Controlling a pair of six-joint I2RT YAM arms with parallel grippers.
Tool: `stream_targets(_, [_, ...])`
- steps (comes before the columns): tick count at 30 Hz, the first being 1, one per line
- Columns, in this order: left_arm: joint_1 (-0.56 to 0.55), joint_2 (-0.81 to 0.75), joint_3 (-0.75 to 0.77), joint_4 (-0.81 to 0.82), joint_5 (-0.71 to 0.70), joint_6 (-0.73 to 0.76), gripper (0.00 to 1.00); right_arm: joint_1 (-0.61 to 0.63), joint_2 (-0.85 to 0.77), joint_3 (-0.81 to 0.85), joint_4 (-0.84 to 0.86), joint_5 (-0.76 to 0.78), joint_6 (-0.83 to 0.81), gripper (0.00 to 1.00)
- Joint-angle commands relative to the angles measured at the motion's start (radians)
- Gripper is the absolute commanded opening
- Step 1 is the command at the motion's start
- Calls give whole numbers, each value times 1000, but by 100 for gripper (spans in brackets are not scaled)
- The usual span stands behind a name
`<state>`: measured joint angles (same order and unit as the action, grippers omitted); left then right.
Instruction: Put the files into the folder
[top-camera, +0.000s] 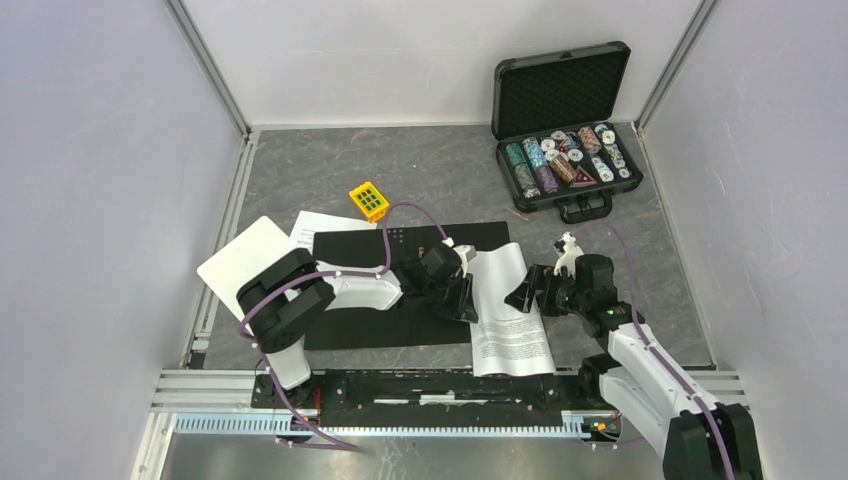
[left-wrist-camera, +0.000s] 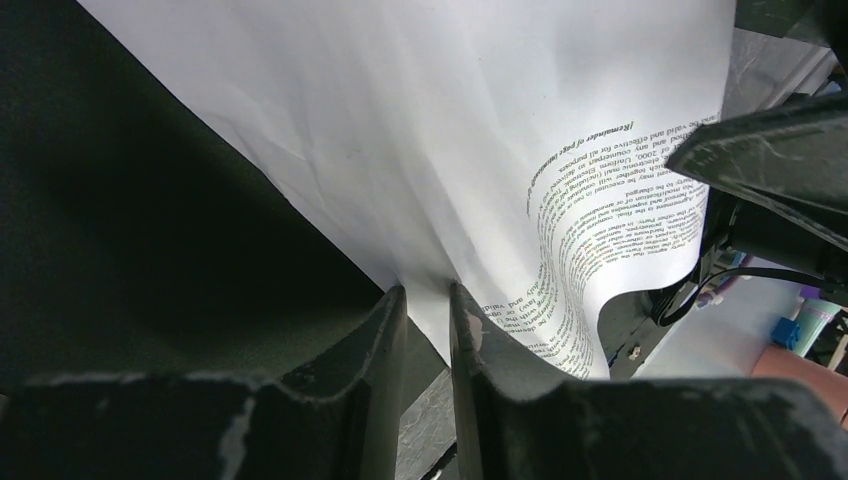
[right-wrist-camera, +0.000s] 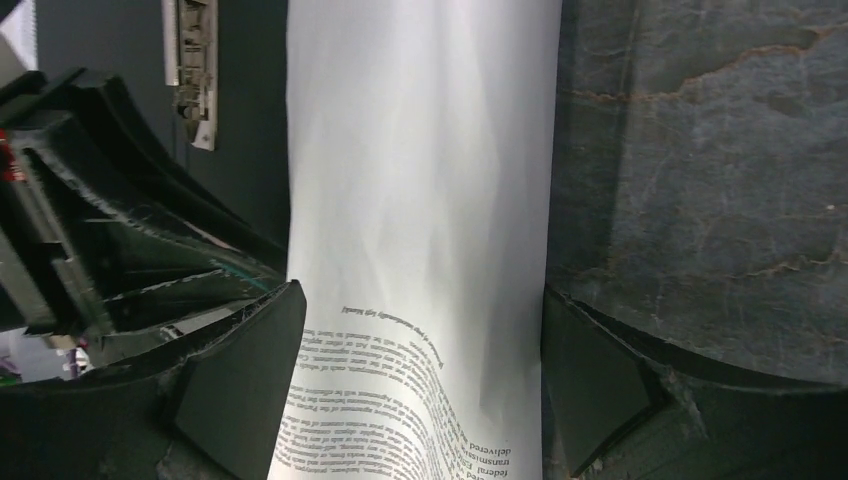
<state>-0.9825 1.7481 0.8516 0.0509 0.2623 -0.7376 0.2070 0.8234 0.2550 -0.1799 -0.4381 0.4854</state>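
The folder (top-camera: 385, 328) lies open on the table, black inside up; its metal clip (right-wrist-camera: 190, 60) shows in the right wrist view. A printed white sheet of the files (top-camera: 512, 330) lies curled along the folder's right edge, partly over it. My left gripper (top-camera: 467, 296) reaches across the folder, and its jaws (left-wrist-camera: 427, 290) are slightly open at the sheet's (left-wrist-camera: 450, 120) left edge. My right gripper (top-camera: 527, 290) is wide open, with the sheet (right-wrist-camera: 420, 180) passing between its spread fingers (right-wrist-camera: 240, 380). A second sheet (top-camera: 318, 224) pokes out from under the folder's far left corner.
A white clipboard (top-camera: 245, 256) lies left of the folder, partly under the left arm. A small yellow block (top-camera: 368, 200) sits behind the folder. An open black case of poker chips (top-camera: 565, 135) stands at the back right. Walls enclose the table.
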Motion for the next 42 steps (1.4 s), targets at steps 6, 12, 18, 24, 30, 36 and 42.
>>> stream_targets(6, [-5, -17, 42, -161, -202, 63, 32, -19, -54, 4, 86, -113, 24, 89])
stream_targets(12, [-4, 6, 136, -265, -319, 107, 32, -26, -21, -20, 104, -120, 22, 88])
stream_targets(18, [2, 22, 211, -311, -403, 130, 32, -31, -39, -19, 126, -51, 32, 87])
stream_targets(24, [17, 30, 278, -319, -399, 146, 33, -33, 33, -54, 253, -94, 99, 73])
stream_targets(30, [43, 57, 270, -326, -384, 143, 33, -34, 38, -90, 359, -132, 137, 70])
stream_targets(36, [48, 0, 252, -332, -343, 143, 35, -34, 29, -75, 220, -26, 113, 75])
stream_targets(42, [47, -152, 202, -410, -360, 141, 42, -34, 43, -30, 189, 76, 37, 80])
